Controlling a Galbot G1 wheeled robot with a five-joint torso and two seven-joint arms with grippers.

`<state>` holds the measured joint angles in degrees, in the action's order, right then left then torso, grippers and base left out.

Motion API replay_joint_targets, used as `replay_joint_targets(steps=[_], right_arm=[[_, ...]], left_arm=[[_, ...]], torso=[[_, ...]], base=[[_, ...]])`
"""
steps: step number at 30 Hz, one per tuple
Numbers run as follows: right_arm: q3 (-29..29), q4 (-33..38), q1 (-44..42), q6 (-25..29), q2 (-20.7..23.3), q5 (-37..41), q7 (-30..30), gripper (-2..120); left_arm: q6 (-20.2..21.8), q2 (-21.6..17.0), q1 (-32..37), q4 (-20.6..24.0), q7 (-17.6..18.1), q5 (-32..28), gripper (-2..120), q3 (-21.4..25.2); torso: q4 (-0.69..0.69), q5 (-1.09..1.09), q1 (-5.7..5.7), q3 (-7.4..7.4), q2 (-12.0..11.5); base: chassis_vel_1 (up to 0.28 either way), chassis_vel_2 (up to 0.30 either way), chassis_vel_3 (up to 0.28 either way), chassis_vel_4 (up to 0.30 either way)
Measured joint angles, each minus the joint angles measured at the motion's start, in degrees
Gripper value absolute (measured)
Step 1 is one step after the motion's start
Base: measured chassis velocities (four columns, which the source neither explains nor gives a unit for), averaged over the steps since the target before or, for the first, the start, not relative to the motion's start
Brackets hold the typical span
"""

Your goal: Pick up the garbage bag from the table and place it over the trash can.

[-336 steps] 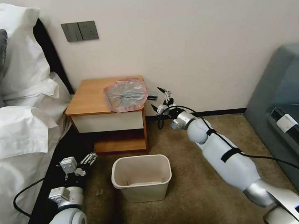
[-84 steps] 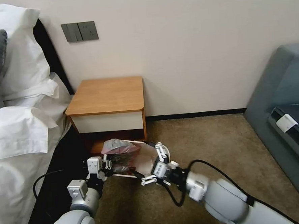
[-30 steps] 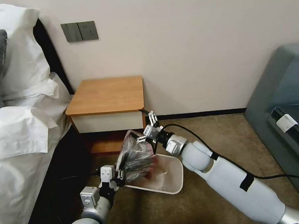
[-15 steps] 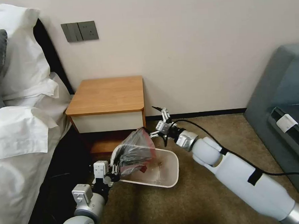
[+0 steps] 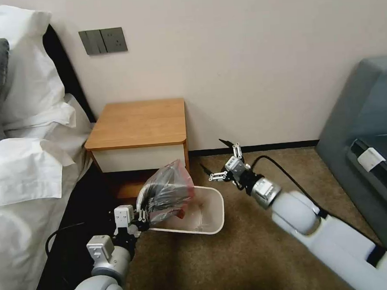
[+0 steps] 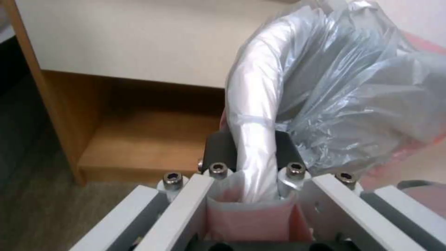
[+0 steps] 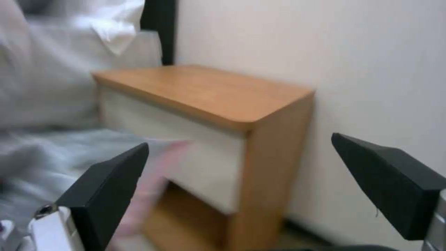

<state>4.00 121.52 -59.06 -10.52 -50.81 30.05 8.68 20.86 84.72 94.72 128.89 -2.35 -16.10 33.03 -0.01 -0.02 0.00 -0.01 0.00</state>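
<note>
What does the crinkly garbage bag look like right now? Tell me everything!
The garbage bag is thin, crinkly, see-through grey plastic with a pink band along its rim. It is bunched up and puffs upward over the left end of the trash can, which is tipped and raised at that end. The left gripper is shut on the bin's rim with the bag's edge pinched over it. The right gripper is open, apart from the bag. The table stands behind.

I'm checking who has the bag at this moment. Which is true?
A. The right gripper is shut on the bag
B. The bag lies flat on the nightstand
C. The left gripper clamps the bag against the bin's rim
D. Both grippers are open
C: the left gripper is shut on the bag and the bin rim, while the right gripper hangs open and apart.
</note>
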Motion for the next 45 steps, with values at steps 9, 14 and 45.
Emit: replay_joint_targets(steps=[9,14,45], right_arm=[[2.4,12.5,-3.3,-12.7,-3.5,25.5,15.3,100],[4.2,13.2,-3.7,-15.3,-7.1,30.7,19.4,100],[12.9,-8.0,10.3,-1.9,-2.3,-12.7,-20.1,88]], left_arm=[[-5.3,0.3,-0.4,-1.4,1.2,-1.2,7,-0.4],[-7.5,0.7,-0.5,-1.9,2.1,-2.3,7,-0.4],[-4.7,0.8,-0.7,0.2,2.5,-7.1,7,-0.5]], torso=[[0.01,0.01,0.00,0.00,0.0],[0.01,0.02,0.00,0.00,0.0],[0.00,0.02,0.00,0.01,0.0]], base=[[0.000,0.000,0.000,0.000],[0.000,0.000,0.000,0.000],[0.000,0.000,0.000,0.000]])
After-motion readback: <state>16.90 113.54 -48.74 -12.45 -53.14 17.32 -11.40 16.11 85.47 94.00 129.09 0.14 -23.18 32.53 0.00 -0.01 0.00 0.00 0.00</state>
